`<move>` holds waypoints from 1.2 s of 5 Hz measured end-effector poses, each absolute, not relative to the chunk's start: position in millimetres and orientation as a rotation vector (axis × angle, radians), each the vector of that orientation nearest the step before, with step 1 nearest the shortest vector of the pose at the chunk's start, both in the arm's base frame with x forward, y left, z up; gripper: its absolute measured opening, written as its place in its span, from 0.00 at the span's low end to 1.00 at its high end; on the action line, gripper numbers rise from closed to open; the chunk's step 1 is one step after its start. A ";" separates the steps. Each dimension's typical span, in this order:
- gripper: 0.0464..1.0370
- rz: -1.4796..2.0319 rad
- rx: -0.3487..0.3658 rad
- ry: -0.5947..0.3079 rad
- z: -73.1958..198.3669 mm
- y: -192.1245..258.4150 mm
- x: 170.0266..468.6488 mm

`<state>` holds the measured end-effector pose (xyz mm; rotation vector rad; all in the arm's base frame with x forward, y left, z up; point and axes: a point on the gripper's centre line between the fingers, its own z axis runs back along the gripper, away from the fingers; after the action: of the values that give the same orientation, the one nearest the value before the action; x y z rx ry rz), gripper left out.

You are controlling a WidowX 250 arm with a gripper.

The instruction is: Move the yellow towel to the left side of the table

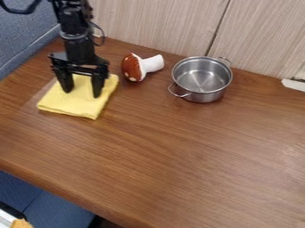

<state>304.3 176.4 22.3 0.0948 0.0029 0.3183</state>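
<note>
The end effector (82,89) hangs pointing down over the yellow towel (74,104), its two fingers spread apart, with yellow cloth showing between them; whether the tips touch the cloth I cannot tell.

Nearest, at the lower left corner of the view, a small orange-tan thing (21,223) sits beside something white with a black edge, against a blue surface (47,207) below the table (179,156). The table's rounded front edge slants down from the left side of the view to the bottom, and wood grain runs from there back to the towel and the pot.

The towel lies folded and flat toward the left side of the table, well back from the front edge, one corner aimed at it. Beyond its right side, a toy mushroom (134,67) lies tipped over, brown cap with white spots toward the towel, white stem toward the pot. The metal pot (202,80) stands upright to the right, apart from the mushroom, its wire handles at near left and far right.

Farther right, a white piece (293,84) lies by the pale wood-grain panels (155,22) along the back; a blue-grey partition (24,35) borders the far left.
</note>
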 end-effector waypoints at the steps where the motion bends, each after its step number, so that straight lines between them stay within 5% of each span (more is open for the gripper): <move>1: 0.96 0.357 0.105 0.000 22.9 192.4 302.6; 4: 0.96 0.367 0.114 -0.020 28.3 188.8 297.8; 6: 0.96 0.365 0.143 -0.084 72.0 178.3 299.8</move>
<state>299.8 178.3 72.0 0.1431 -0.0835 0.3654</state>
